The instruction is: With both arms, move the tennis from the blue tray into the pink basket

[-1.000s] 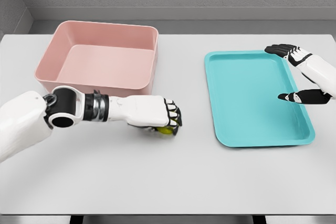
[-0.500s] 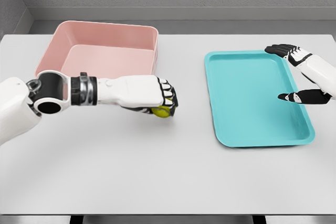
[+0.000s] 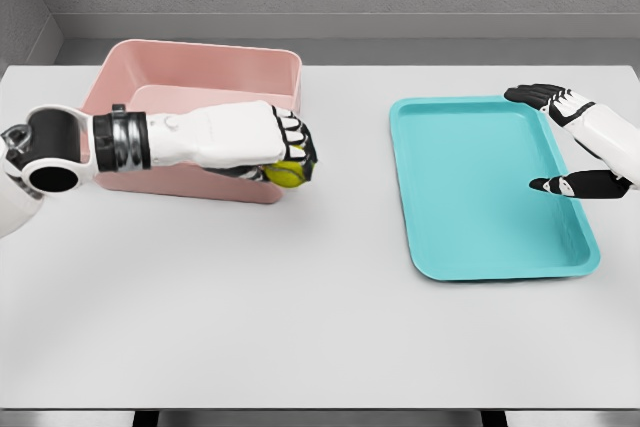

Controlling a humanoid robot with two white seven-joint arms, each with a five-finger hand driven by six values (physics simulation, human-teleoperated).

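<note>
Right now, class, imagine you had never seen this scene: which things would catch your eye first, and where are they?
First, the left robot hand, curled around a yellow-green tennis ball at the near right corner of the pink rectangular plastic basket on the table's far left. Next, the shallow turquoise-blue plastic tray on the right, holding nothing. The right robot hand hovers open over the tray's far right edge.

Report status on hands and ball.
Left hand shut on yellow-green tennis ball, at pink plastic basket front wall. Right hand open over teal tray.
</note>
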